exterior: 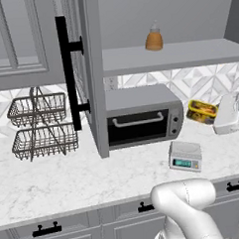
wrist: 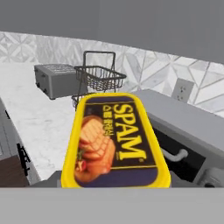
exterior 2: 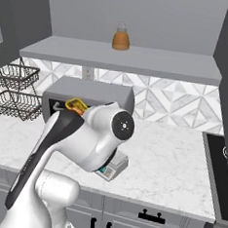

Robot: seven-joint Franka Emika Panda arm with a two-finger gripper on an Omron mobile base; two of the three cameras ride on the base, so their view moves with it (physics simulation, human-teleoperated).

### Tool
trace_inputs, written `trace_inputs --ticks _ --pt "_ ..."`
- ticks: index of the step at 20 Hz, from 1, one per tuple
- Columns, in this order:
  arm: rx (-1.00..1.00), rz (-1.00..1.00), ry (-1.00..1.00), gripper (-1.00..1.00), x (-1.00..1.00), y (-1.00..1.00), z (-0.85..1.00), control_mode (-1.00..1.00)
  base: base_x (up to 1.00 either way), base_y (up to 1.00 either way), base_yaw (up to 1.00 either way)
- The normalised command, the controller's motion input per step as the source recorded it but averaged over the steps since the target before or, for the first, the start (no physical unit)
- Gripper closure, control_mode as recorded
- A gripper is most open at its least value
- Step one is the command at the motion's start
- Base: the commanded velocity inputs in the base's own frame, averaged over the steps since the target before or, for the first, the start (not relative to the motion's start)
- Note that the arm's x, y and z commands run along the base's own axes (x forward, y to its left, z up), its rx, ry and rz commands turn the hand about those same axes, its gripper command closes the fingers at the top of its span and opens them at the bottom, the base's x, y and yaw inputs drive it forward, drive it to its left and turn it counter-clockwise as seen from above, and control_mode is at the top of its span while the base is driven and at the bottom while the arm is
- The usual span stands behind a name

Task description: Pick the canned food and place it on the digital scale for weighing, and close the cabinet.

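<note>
Transfer step: the canned food is in the grip, not yet on the digital scale.

Left base view: you see the canned food (exterior: 202, 111) held off the counter at the gripper (exterior: 218, 115), right of the toaster oven (exterior: 143, 115); the digital scale (exterior: 185, 155) sits lower, nearer the counter edge, and the cabinet (exterior: 86, 68) door stands open.
Right base view: the arm covers most of the scale.
Hand view: the jaws are closed on the tin.
Next, lower it flat onto the plate, release, then shut the door.

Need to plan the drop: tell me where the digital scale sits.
In the left base view the digital scale sits on the counter, in front of the toaster oven's right end.
</note>
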Motion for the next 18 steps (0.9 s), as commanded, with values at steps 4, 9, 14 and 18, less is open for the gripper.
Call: trace_inputs --ticks 4,9,14,18 --pt "-0.05 0.08 0.01 1.0 0.0 0.02 -0.46 -1.0 0.0 0.0 0.0" --pt "-0.03 0.09 0.03 1.0 0.0 0.0 -0.35 -1.0 0.0 0.0 0.0" --pt "0.0 0.07 0.09 1.0 0.05 -0.02 -0.2 -1.0 0.0 0.0 0.0" --pt "0.0 0.0 0.06 1.0 0.37 0.0 -0.27 -1.0 0.0 0.0 0.0"
